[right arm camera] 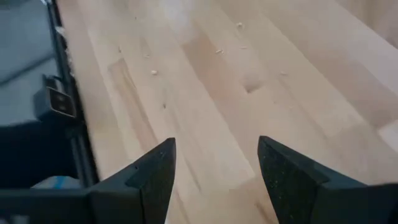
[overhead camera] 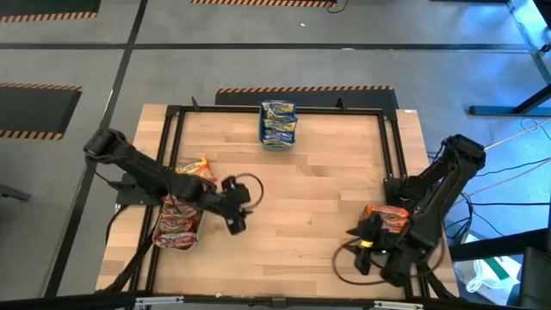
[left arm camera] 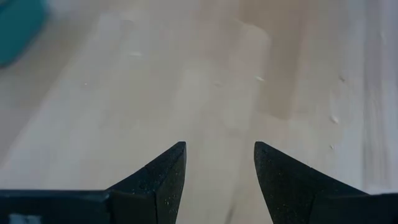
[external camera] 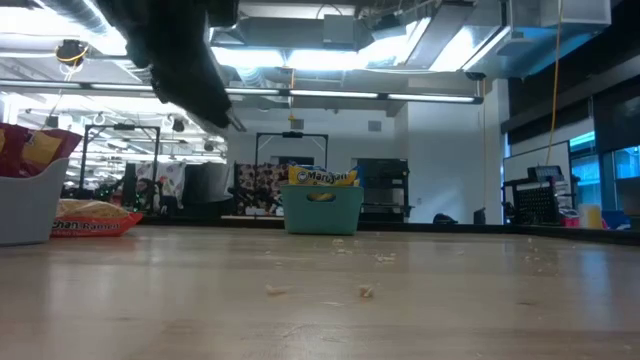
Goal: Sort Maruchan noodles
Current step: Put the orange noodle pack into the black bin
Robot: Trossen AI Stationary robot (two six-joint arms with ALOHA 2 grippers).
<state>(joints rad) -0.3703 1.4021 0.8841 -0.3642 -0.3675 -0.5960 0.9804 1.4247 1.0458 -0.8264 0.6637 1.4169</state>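
Blue-and-yellow Maruchan noodles (overhead camera: pixel 278 120) stand in a teal tray (external camera: pixel 322 212) at the table's far middle. Red-pink packets (overhead camera: pixel 176 222) fill a grey tray (external camera: pixel 25 205) at the left, and one orange-red packet (overhead camera: pixel 195 167) lies flat on the wood beside it. Orange packets (overhead camera: pixel 385 215) sit at the right edge, partly under my right arm. My left gripper (left arm camera: pixel 219 149) hangs open and empty over bare wood right of the grey tray (overhead camera: pixel 238 217). My right gripper (right arm camera: pixel 216 143) is open and empty too, above the near right of the table (overhead camera: pixel 362 243).
A black metal frame (overhead camera: pixel 172 116) runs along the table's left, far and right sides, and its rail (right arm camera: pixel 65 74) lies close to my right gripper. Cable loops (overhead camera: pixel 250 185) hang by the left wrist. Crumbs (external camera: pixel 365 291) dot the wide bare wood in the middle.
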